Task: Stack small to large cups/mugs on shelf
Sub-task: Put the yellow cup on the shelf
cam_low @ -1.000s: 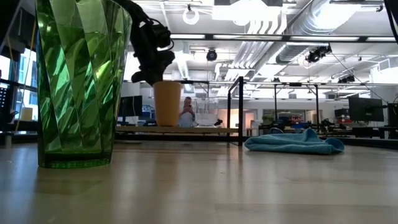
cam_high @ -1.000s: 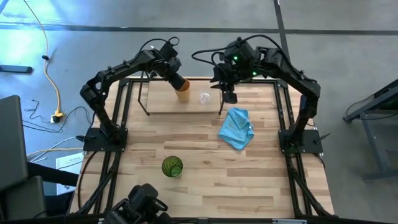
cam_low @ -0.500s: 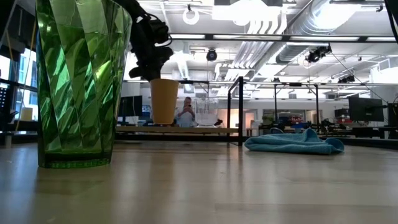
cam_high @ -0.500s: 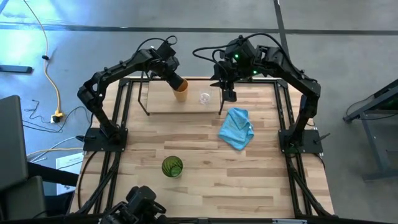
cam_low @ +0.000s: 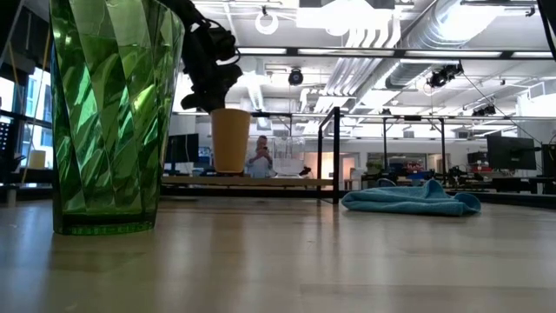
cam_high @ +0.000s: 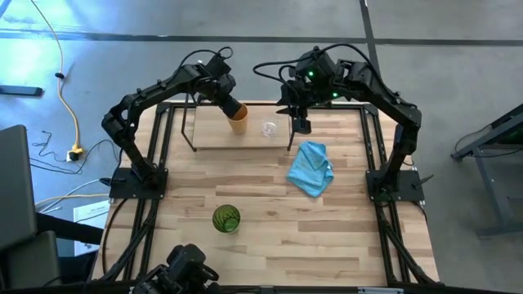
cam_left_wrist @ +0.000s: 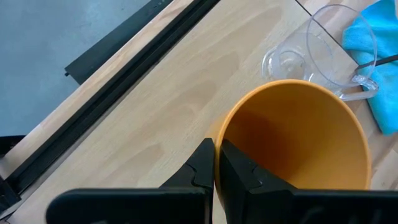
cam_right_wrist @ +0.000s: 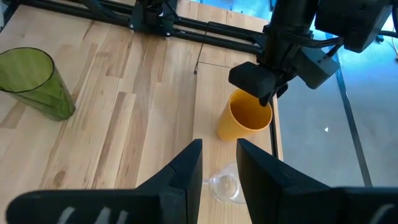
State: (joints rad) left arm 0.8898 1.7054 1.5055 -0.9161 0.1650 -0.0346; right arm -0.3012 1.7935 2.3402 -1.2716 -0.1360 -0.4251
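Observation:
The orange-tan cup (cam_high: pixel 239 122) stands upright over the shelf board (cam_high: pixel 214 135), left of the small clear glass cup (cam_high: pixel 269 128), which rests on the board on its base. My left gripper (cam_high: pixel 233 109) is shut on the orange cup's rim. My right gripper (cam_high: pixel 301 124) is open just right of the clear cup (cam_right_wrist: pixel 226 184), touching nothing. The green cup (cam_high: pixel 226 219) stands on its base on the table near the front edge. My left gripper pinches the orange cup's wall at the rim (cam_left_wrist: pixel 219 132), one finger inside the cup and one outside. The fingers slant down from the far left. The cup (cam_low: pixel 230 141) hangs upright, its base at or just above the shelf board (cam_low: pixel 269 181); I cannot tell which.
A light blue cloth (cam_high: pixel 311 169) lies crumpled on the table right of the shelf, near my right gripper. Black rod uprights (cam_high: pixel 289 135) stand at the shelf's ends. Open tabletop lies between the shelf and the green cup.
My left gripper has carried the orange cup a little toward the table's left and slightly up, then held still. The cup has stayed upright.

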